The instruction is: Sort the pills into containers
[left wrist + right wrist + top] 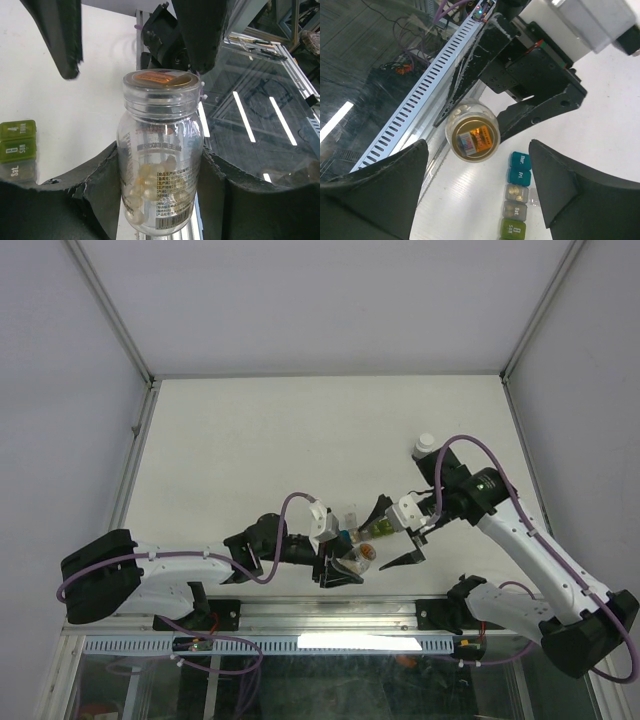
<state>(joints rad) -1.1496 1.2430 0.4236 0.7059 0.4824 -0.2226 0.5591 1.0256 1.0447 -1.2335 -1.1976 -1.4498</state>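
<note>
My left gripper (343,566) (160,160) is shut on a clear pill bottle (160,150), tilted towards my right gripper; pale yellow pills lie in its lower part and an orange packet shows in its mouth. The bottle also shows in the right wrist view (472,137) and the top view (360,558). The containers (517,192), a strip of teal, grey and green cubes, lie on the table behind the bottle (362,531) (17,145). One grey cube is open with pills inside. My right gripper (394,535) (477,192) is open, hovering above the strip and the bottle.
A white bottle cap (425,444) stands on the table at the far right, behind the right arm. The table's near edge with a slotted cable rail (420,100) runs just beside the bottle. Frame posts (135,430) border the table's sides.
</note>
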